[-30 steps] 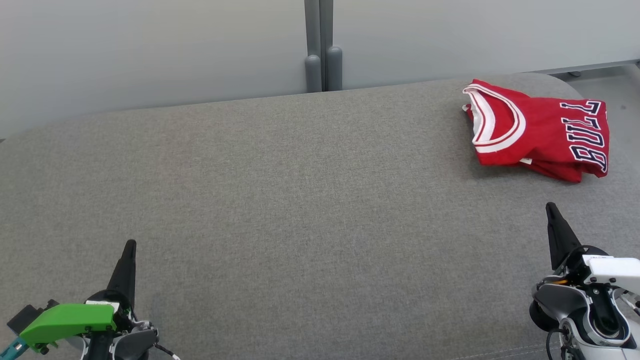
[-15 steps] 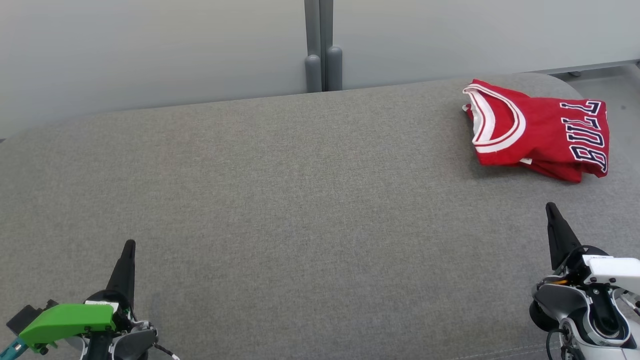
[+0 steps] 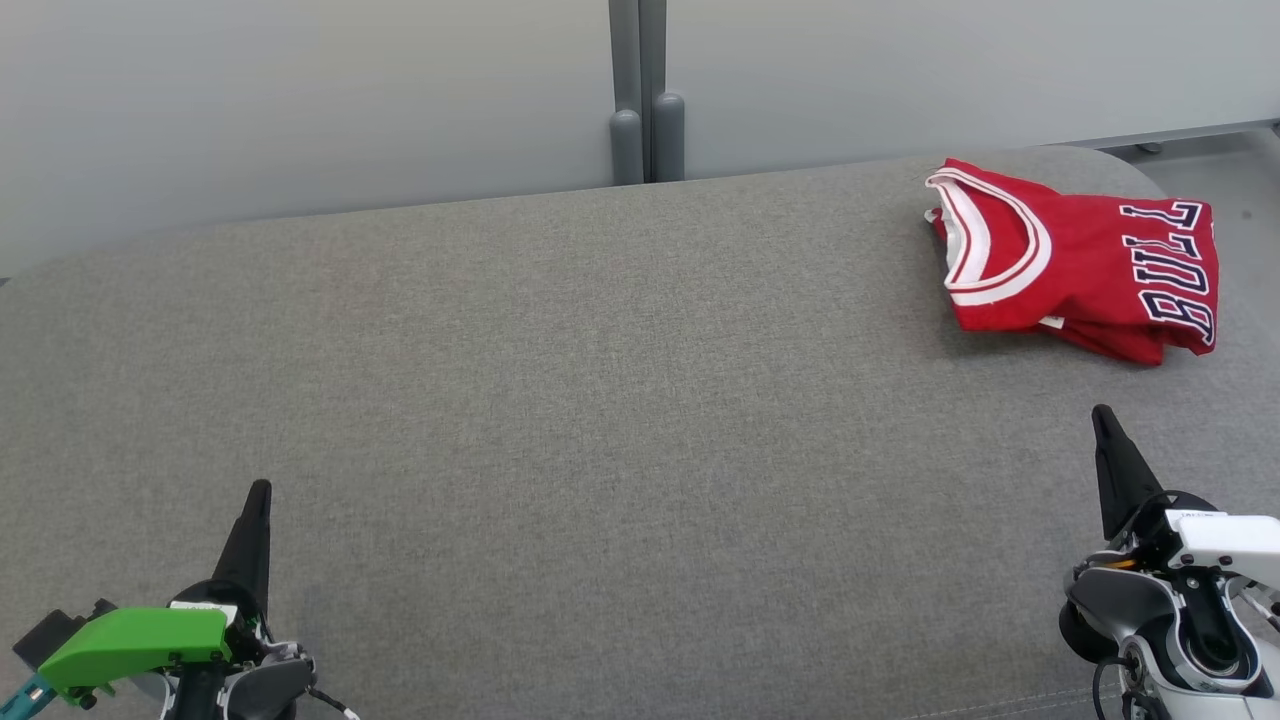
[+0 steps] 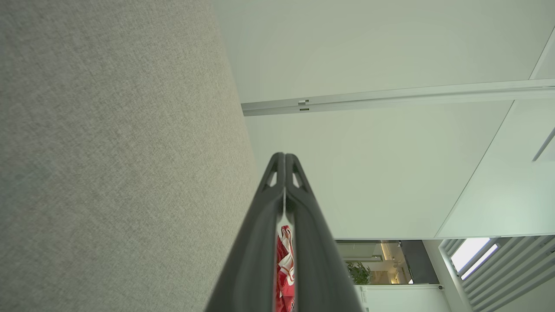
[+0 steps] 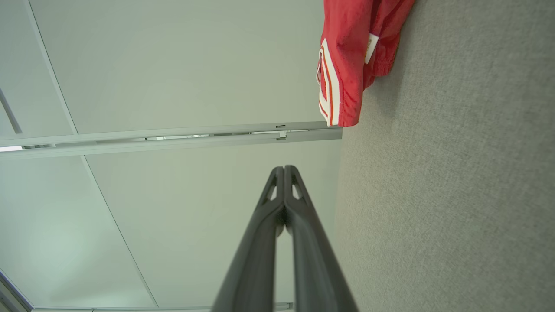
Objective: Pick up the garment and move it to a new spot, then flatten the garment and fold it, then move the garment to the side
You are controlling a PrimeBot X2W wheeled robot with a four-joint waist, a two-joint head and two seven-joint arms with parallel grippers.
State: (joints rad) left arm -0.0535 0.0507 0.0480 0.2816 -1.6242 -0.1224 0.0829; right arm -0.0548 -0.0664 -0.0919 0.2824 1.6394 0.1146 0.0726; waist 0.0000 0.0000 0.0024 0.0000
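The red garment [image 3: 1080,265], a jersey with white trim and dark lettering, lies folded in a compact bundle at the far right corner of the grey fabric-covered worktop [image 3: 600,400]; its striped neckline faces the middle of the worktop and its lettered end lies toward the right edge. The left gripper [image 3: 259,488] sits by the near left corner, its two dark fingers pressed together tip to tip with nothing between them, pointing toward the far edge; the right gripper [image 3: 1100,412] sits by the near right corner, likewise closed and empty, nearer the garment but apart from it, with bare fabric between; beyond the far edge stand pale wall panels [image 3: 300,100], joined by a grey post [image 3: 640,110].
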